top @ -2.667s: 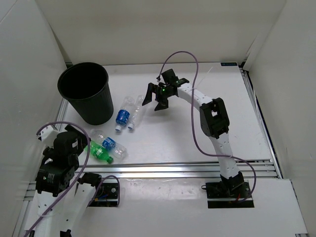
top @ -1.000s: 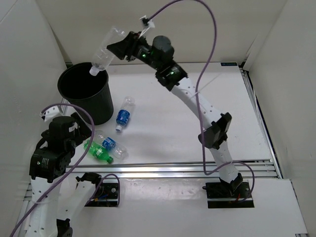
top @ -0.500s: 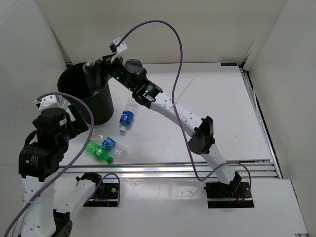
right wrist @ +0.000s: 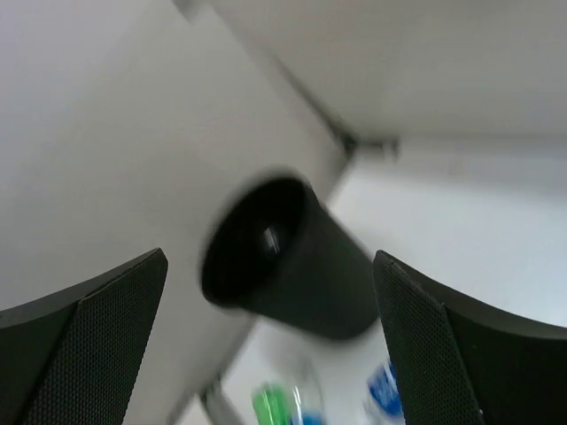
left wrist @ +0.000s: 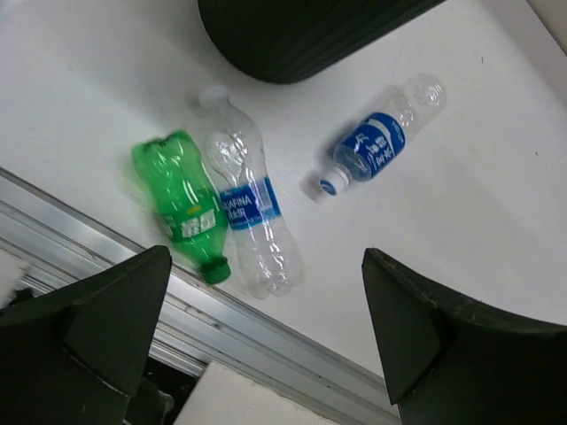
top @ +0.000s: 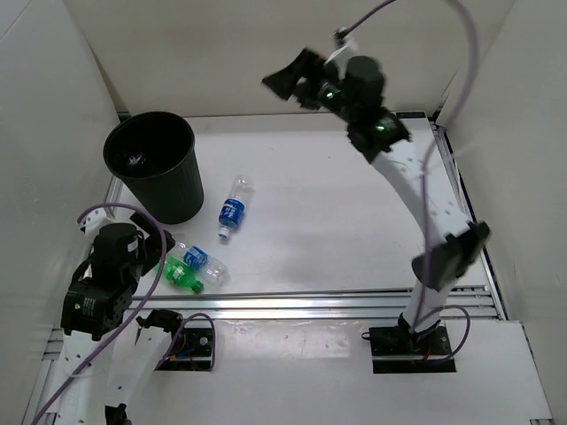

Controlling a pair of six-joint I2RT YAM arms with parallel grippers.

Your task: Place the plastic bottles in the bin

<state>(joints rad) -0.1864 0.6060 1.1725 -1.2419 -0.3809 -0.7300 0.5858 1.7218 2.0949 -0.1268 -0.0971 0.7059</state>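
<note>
The black bin (top: 168, 190) stands at the far left, with a pale shape (top: 135, 159) showing at its bottom. Three plastic bottles lie on the table. A clear one with a blue label (top: 230, 209) is right of the bin. A green one (top: 180, 274) and a clear blue-labelled one (top: 200, 261) lie side by side near the front rail. My left gripper (top: 155, 232) hovers open above that pair, and its wrist view shows the green bottle (left wrist: 182, 208), its clear neighbour (left wrist: 248, 212) and the lone bottle (left wrist: 381, 142). My right gripper (top: 291, 81) is raised high near the back wall, open and empty.
White walls close in the table on the left, back and right. A metal rail (top: 354, 301) runs along the front edge. Purple cables loop over both arms. The right wrist view is blurred and shows the bin (right wrist: 301, 274) from above and the side.
A second ago my right gripper held a clear bottle over the bin. It dipped to the rim, opened, and has swung up and right, empty. My left arm has shifted lower.
</note>
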